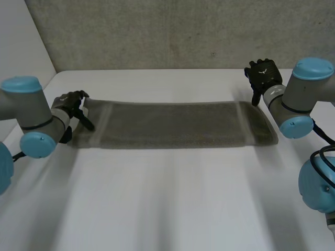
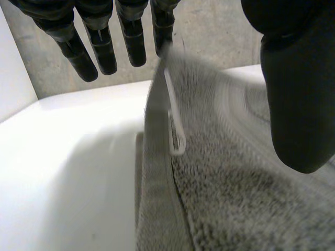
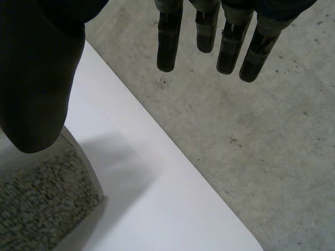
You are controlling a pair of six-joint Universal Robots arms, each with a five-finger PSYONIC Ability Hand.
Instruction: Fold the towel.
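Looking at the head view first: the towel (image 1: 172, 125) is laid out flat as a long grey strip across the far half of the white worktop (image 1: 167, 198), running from 9 o'clock to 3 o'clock, with a concrete wall (image 1: 172, 31) behind it. It looks like a single neat band with a paler stripe near each short end.

The left robot hand (image 1: 73, 104) sits right on the 9 o'clock end, at the far corner. In the left wrist view the towel (image 2: 235, 198) edge is lifted off the worktop and stands up between the straight fingers (image 2: 133, 42) and the thumb (image 2: 298, 104). The fingers are on the far side of the cloth and the thumb on the near side, so as far as I can make out it's pinching that corner. A little white hanging loop (image 2: 175, 115) shows on the hem just under the fingertips.

The right robot hand (image 1: 263, 76) is out at about 2 o'clock from the towel's middle, just past the far corner of the 3 o'clock end, with its fingers pointing away towards the back wall. I can't tell from up there whether a fingertip touches the cloth. The right wrist view shows its fingers (image 3: 170, 42) straight and spread well apart from the thumb (image 3: 36, 78), with nothing held between them. The towel (image 3: 36, 204) corner lies flat on the worktop beneath the thumb, not gripped.
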